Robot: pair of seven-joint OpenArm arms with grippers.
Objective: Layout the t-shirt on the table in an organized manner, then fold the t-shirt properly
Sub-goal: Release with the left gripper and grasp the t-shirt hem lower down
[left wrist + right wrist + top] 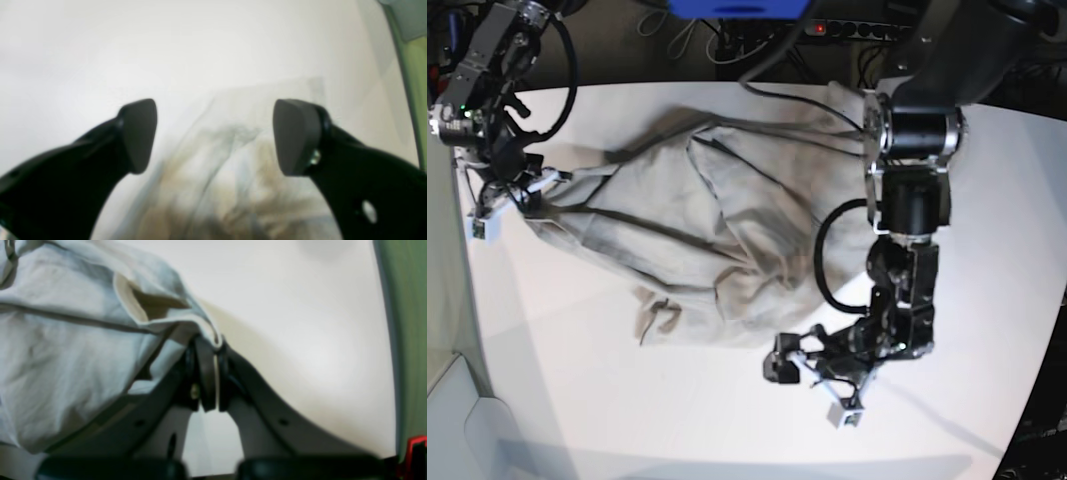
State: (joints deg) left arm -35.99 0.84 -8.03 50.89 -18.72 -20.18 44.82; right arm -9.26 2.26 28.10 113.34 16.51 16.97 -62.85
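Here, spread crumpled across the white table [987,180], the light grey-beige t-shirt [717,215], stretched between two robot arms. At far left of the base view, the right claw [509,198], clamped tight on an edge of the cloth and pulling it taut into long diagonal creases. Seen up close from the right wrist camera: both dark pads pressed together on a thin hem of the t-shirt [66,350], the bulk of the fabric bunched to the left of the right claw [210,373], bare table [300,323] to its right. Running away from that grip toward the middle of the table, a heap of folds and ridges, with a small loose flap at the lower edge. At right in the base view, just past the lower corner of the cloth, the left claw [817,385], low over the table. From the left wrist camera: the left claw [215,136] spread wide, pads well apart, gripping nothing; blurred t-shirt fabric [227,186] visible in the gap and below it, white table [100,50] beyond.
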